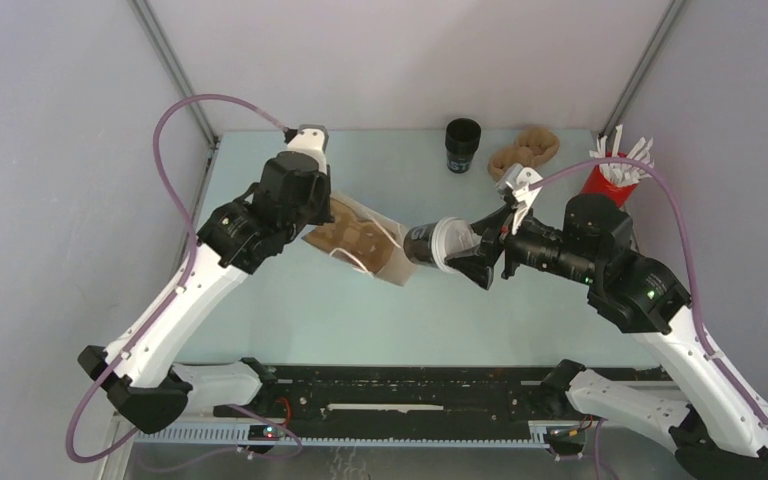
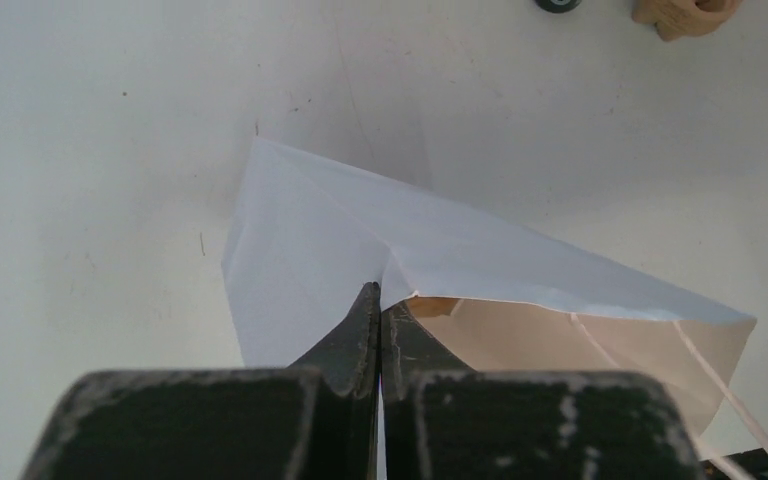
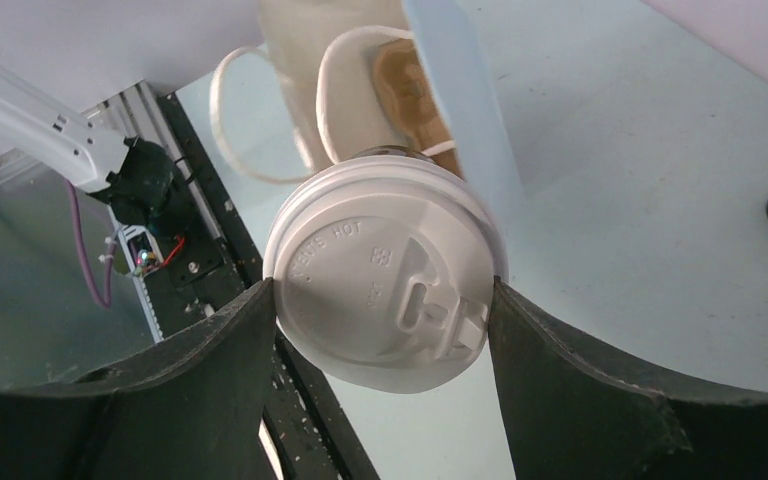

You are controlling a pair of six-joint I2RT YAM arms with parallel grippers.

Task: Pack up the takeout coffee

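Right wrist view first: the takeout coffee (image 3: 385, 270) is clamped across its white domed lid by the right gripper (image 3: 382, 292). The jaws are spread wide and pressed against either side of the rim, and the cup is tipped on its side, apparently clear of the surface (image 1: 310, 320). Just beyond the cup's black base the mouth of the paper bag (image 3: 295, 60) is seen, with its white handle loops hanging loose and its tan inside showing. On the left wrist camera the left gripper (image 2: 380, 310) is seen shut tight on the bag's lip, so the opening is held open. From the top camera the picture is confirmed: the bag is upright between the two arms, and the cup's base is aimed at its mouth and brought right up to it. The insertion step is judged to be in hand, with the cup not yet inside. Next, tipping the cup upright and lowering it into the bag is called for, base first, kept clear of the handles, with release held back until the cup is well within. Farther back, a lidless black cup (image 1: 463, 145), a brown knotted lump (image 1: 525, 150) and a red cup of white sticks (image 1: 615, 170) are left alone near the rear wall.
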